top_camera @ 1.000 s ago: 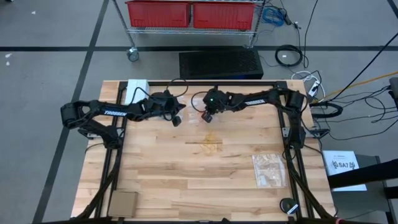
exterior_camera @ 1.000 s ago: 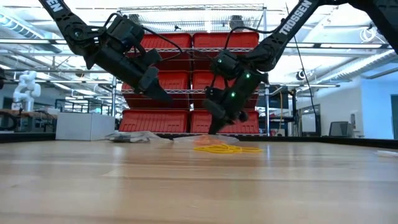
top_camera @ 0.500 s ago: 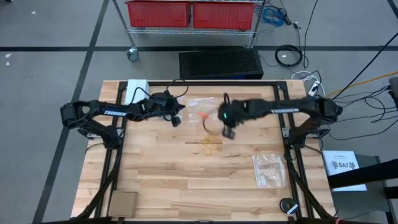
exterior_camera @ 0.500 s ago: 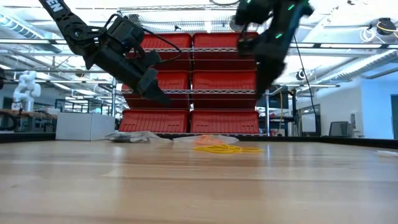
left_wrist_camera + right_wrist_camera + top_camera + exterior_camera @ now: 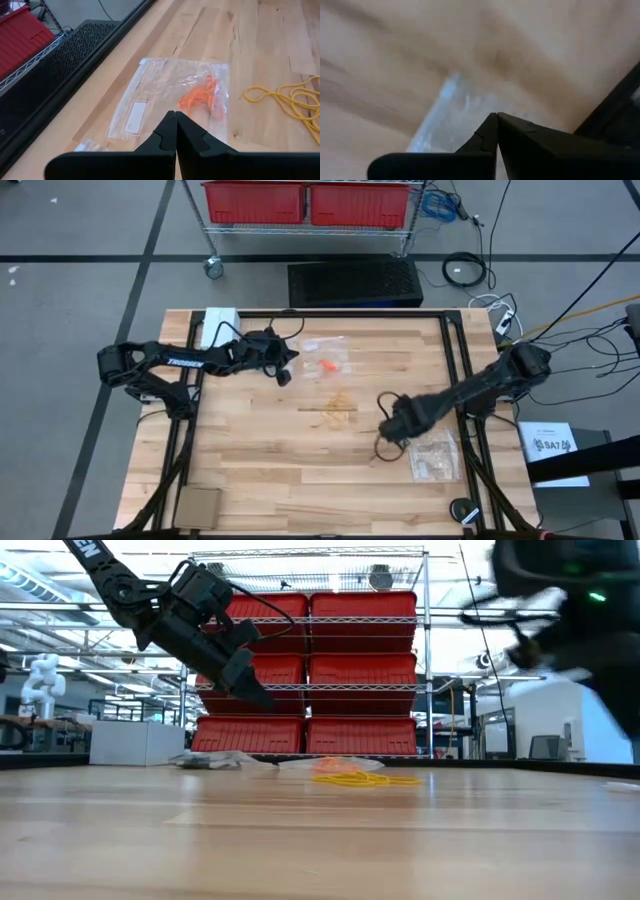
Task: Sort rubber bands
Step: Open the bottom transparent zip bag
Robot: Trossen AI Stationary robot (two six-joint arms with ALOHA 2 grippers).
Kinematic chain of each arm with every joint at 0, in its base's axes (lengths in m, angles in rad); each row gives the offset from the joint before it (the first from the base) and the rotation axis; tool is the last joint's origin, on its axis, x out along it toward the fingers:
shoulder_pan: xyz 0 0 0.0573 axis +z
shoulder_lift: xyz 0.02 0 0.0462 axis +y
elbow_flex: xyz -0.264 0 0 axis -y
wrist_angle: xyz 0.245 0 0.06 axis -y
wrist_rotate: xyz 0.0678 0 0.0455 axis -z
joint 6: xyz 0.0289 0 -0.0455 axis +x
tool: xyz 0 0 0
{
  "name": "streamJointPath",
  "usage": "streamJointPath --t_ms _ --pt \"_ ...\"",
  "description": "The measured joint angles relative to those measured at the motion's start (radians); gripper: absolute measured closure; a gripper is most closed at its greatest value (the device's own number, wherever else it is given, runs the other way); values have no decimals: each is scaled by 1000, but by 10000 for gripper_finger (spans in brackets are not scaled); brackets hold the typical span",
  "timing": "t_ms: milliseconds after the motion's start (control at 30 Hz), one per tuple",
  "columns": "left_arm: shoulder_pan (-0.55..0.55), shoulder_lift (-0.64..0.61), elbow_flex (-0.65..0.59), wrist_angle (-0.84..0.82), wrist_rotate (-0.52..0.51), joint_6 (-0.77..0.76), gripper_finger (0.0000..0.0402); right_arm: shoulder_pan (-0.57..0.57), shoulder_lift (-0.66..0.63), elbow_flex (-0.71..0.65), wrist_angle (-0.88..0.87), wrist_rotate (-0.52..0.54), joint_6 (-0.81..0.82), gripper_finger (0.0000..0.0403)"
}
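Since the earlier frame, your right pincer (image 5: 388,442) has swung from the far middle of the surface (image 5: 260,470) down to about 4 o'clock, beside the clear zip bag (image 5: 434,452) lying there. Its fingers are pressed together and carry nothing that can be made out. Your left pincer (image 5: 284,374), also pressed together and empty, hangs at about 11 o'clock, just short of the second clear bag (image 5: 172,97), which already holds orange rubber bands (image 5: 201,96). A loose tangle of yellow rubber bands (image 5: 340,409) lies near the surface's centre, apart from both pincers. Risk: the right arm shows blurred in the low and wrist views, so you may overshoot and shove or crumple the bag beneath it. With both pincers away from the tangle, the yellow bands remain unsorted.
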Motion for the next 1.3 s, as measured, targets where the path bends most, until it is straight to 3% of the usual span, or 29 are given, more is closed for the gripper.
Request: streamJointPath --t_ms 133,267,400,500,700,800,1100,1300 --pt "0 0 0 0 0 0 399 69 0 -122 127 -105 129 403" --pt "0 0 0 0 0 -1 399 98 0 -220 261 -114 212 403" --pt "0 0 0 0 0 -3 399 75 -10 -286 334 -106 173 403" --pt "0 0 1 4 0 -5 399 36 -10 -291 332 -59 69 403" --pt "0 0 2 19 0 -4 399 -79 -6 -297 388 184 -173 403" --pt "0 0 2 19 0 -4 399 -145 -4 -300 442 244 -301 403" --pt "0 0 2 18 0 0 399 -344 1 -270 638 237 -731 403" --pt "0 0 2 15 0 0 399 -422 7 -173 590 211 -941 402"
